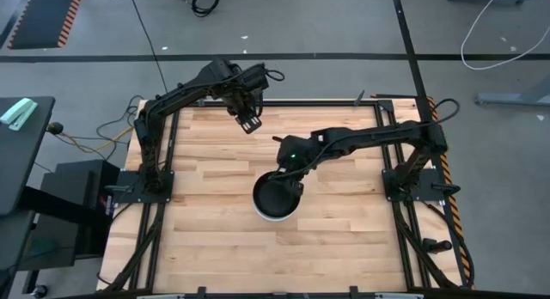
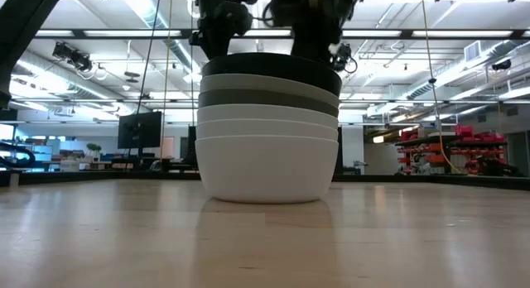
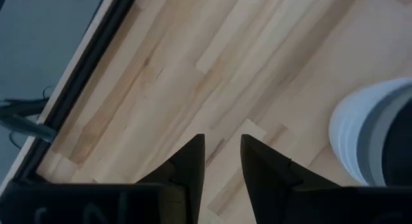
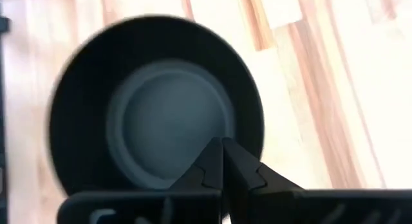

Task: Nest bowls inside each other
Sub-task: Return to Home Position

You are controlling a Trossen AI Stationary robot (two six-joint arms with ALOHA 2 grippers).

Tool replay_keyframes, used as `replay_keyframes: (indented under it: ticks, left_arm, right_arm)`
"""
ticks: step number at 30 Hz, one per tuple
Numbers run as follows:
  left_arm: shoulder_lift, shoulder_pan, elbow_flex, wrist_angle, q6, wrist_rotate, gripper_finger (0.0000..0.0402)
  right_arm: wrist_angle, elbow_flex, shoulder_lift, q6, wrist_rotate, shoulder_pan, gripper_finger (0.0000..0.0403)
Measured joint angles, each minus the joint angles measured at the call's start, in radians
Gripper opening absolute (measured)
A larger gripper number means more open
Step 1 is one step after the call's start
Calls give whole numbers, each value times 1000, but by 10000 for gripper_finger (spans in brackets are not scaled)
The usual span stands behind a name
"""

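Note:
The bowls stand nested in one stack [image 1: 277, 198] at the middle of the table. The white ones are at the bottom [image 2: 269, 168], grey ones sit above them, and the black bowl [image 4: 154, 102] is on top. The lowest white bowl rests on the wood by its base. My right gripper [image 1: 290, 172] is shut, over the far right part of the black bowl's inside [image 4: 223, 143]. My left gripper [image 1: 249, 125] hangs open by a narrow gap over bare wood near the table's far edge [image 3: 223, 147]. The stack [image 3: 373, 134] is off to its side. My right gripper comes from above, pointing down into the black bowl close to its rim [image 4: 248, 130]. I cannot tell whether its shut fingertips touch the bowl; the view is blurred and the gripper hides the spot.
The wooden table [image 1: 215, 247] has bare boards all around the stack. A black frame rail runs along the far edge [image 3: 84, 63]. The arm bases stand at the table's left [image 1: 142, 183] and right [image 1: 412, 183] sides.

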Motion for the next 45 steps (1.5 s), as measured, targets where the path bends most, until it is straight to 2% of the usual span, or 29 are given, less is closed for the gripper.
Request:
replay_keyframes:
  ticks: [8,12,22,29,34,39,45]
  left_arm:
    - [-18,-53,0,15,17,-1,107]
    - [-48,-86,0,80,17,1,107]
    - [-225,-152,1,279,-10,-1,107]
    - [-317,-204,1,306,-51,-14,107]
    - [-360,-263,1,308,-67,-18,107]
    - [-408,-317,1,218,-29,-17,107]
    - [-488,-376,1,156,-72,-109,107]
  right_arm:
    - [0,0,-213,-1,10,3,11]
    - [13,1,-337,9,13,3,12]
    - [66,1,-590,5,37,51,12]
    - [51,1,-703,3,37,102,12]
    - [22,1,-762,68,38,119,12]
    - [13,1,-804,110,33,157,13]
    - [58,1,-854,108,31,233,14]
